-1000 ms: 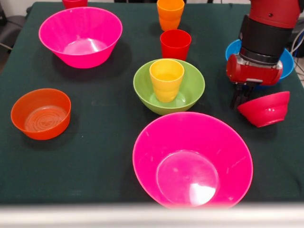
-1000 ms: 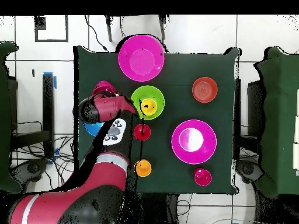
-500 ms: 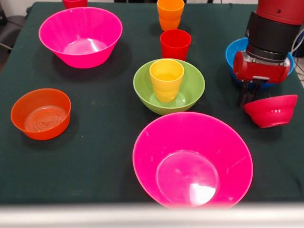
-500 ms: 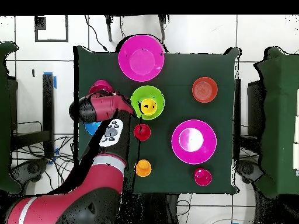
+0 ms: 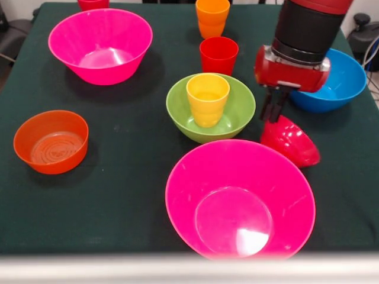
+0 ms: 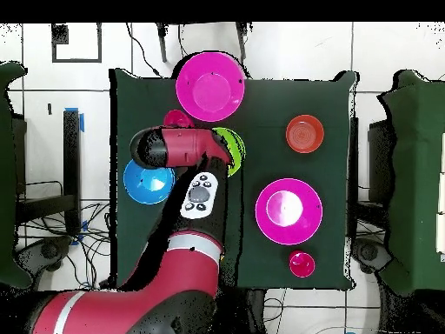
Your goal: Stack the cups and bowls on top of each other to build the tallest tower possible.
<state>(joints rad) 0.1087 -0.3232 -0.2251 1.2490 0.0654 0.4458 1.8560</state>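
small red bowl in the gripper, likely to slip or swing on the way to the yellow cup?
Probably some risk: the small red bowl hangs tilted from the gripper, pinched at its rim only. Glossy plastic looks slippery. Stiff and likely light, so it shouldn't sag.

Glossy red arm, black cylindrical wrist band, red head, dark tool

Front cam sat low at the table edge, close up — overhead one looked straight down from high up. Both caught the same tabletop.
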